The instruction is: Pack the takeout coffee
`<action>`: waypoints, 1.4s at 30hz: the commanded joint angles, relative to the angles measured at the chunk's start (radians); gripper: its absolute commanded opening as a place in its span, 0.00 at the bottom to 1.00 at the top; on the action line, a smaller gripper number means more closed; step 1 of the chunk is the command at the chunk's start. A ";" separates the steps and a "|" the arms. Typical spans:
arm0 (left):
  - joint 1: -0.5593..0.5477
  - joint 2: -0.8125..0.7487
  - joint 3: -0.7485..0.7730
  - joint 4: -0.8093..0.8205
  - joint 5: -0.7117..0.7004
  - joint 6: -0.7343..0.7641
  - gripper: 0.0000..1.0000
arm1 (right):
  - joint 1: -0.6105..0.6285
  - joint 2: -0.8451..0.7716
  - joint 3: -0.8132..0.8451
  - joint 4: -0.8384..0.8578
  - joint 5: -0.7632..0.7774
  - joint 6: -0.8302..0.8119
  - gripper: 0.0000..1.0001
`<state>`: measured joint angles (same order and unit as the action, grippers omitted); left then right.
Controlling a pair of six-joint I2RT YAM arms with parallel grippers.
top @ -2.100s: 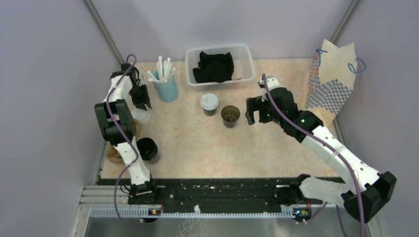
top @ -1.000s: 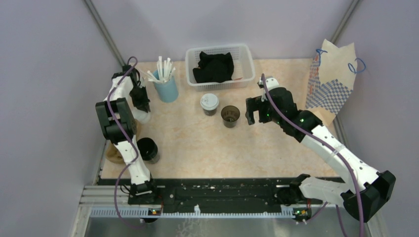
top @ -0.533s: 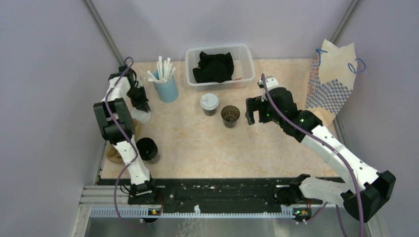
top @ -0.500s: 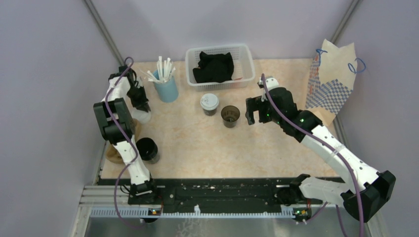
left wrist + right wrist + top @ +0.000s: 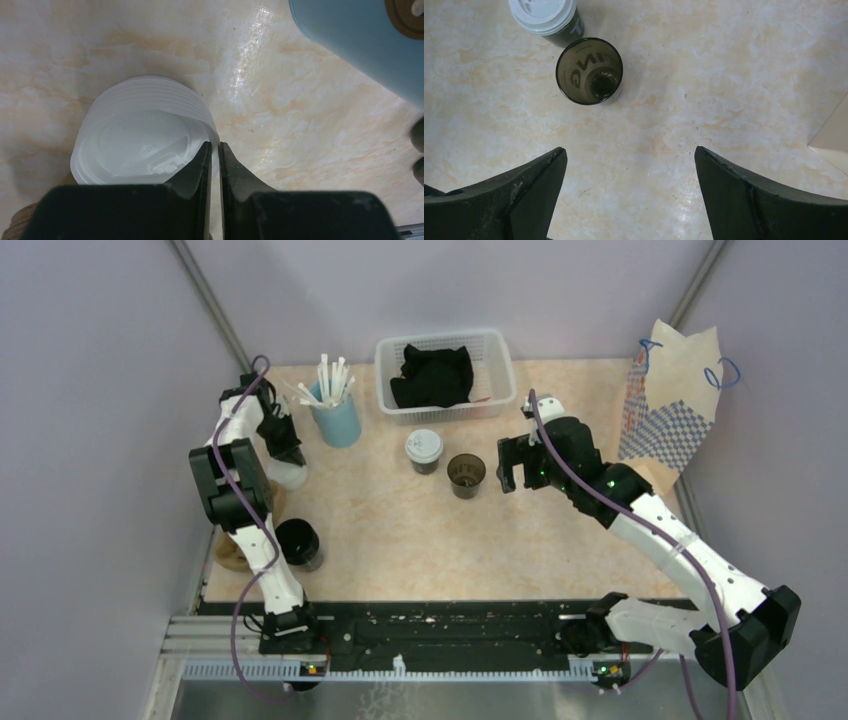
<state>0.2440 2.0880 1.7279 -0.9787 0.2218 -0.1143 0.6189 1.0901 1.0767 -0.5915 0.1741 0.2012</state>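
Lid-fetching step: the left gripper (image 5: 214, 146) has its jaws nearly together, pinching the rim of the top white plastic lid (image 5: 140, 140) near the worktop's left edge (a stack lies beneath). The right gripper (image 5: 629, 152) waits with jaws wide apart by the unlidded dark plastic cup (image 5: 589, 71), mid-worktop towards the far edge. Next, I judge, one lid must be lifted off cleanly.

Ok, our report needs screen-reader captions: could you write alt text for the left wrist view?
The left gripper pinches the rim of the top white lid of a lid stack, seen from above on a marbled beige table. A light-blue cup fills the top-right corner.
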 commanded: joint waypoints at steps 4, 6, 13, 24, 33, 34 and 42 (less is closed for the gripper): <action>0.015 -0.049 -0.003 0.025 0.045 -0.007 0.13 | 0.010 0.000 0.040 0.025 0.002 -0.013 0.99; 0.018 -0.053 -0.005 0.028 0.050 -0.007 0.12 | 0.010 0.000 0.039 0.025 0.001 -0.011 0.99; 0.029 -0.066 -0.017 0.034 0.072 -0.007 0.11 | 0.014 0.002 0.041 0.025 0.001 -0.014 0.99; 0.041 -0.060 -0.036 0.045 0.108 -0.006 0.16 | 0.015 0.002 0.042 0.024 0.005 -0.018 0.99; 0.044 -0.060 -0.037 0.051 0.131 -0.007 0.19 | 0.016 0.004 0.044 0.024 0.007 -0.021 0.99; 0.047 -0.062 -0.037 0.055 0.138 -0.009 0.19 | 0.015 0.004 0.044 0.024 0.006 -0.022 0.99; 0.057 -0.062 -0.036 0.061 0.163 -0.013 0.13 | 0.017 0.006 0.047 0.025 0.007 -0.026 0.99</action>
<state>0.2913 2.0785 1.6939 -0.9428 0.3492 -0.1276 0.6201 1.0901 1.0767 -0.5915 0.1741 0.1894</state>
